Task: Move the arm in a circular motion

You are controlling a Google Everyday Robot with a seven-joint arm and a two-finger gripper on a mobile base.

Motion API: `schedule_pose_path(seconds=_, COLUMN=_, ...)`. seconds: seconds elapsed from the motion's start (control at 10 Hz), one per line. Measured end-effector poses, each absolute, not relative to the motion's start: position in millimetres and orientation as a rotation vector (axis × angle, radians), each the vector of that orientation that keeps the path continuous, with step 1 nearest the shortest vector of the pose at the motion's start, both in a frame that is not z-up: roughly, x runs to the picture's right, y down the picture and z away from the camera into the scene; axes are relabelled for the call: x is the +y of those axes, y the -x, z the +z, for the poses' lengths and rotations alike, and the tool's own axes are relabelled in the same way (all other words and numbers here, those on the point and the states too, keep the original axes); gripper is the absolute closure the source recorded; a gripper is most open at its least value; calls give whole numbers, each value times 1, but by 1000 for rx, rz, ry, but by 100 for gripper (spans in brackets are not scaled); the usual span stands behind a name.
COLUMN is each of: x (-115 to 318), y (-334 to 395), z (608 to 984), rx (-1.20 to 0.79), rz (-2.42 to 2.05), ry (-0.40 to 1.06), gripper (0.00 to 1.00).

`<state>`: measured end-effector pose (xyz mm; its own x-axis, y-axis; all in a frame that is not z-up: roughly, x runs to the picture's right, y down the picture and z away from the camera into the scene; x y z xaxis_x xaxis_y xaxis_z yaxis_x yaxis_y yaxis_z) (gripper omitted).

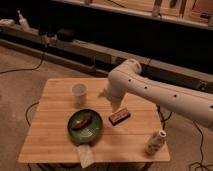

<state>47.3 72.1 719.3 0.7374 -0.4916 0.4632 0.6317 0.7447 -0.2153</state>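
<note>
We saw the arm (165,95) reach in from the right, bend at a rounded joint above the far side of the wooden table (50,137) and drop towards the tabletop. Its gripper (116,105) hung well above the back end of a dark snack bar (120,116), near the table's middle; whether it was wide or narrow we could not tell. Left of the gripper a white cup (79,93) stood upright, and we could not make out anything in it. In front of the cup lay a green plate (70,128) holding a brown oblong piece of food (81,121). A pale packet (85,156) lay at the front edge, just beside the plate. A small white bottle (155,142) stood upright at the front right corner, well apart from the plate.
</note>
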Motion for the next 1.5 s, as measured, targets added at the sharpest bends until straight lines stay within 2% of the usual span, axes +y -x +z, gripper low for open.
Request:
schedule_pose_path(seconds=0.5, x=112, y=-140, z=659, rx=-489, rz=-504, ry=453, gripper=35)
schedule_pose_path(seconds=0.7, x=116, y=-182, z=650, rx=-461, rz=-444, ry=461, gripper=35)
schedule_pose_path(seconds=1.1, x=80, y=-316, z=680, rx=-232, rz=-175, ry=399, gripper=35)
schedule_pose_path(seconds=1.3, x=53, y=-348, z=709, rx=-136, rz=-79, ry=364, gripper=35)
schedule_pose_path(seconds=1.5, x=11, y=-348, z=749, rx=-54, rz=-44, ry=311, gripper=35)
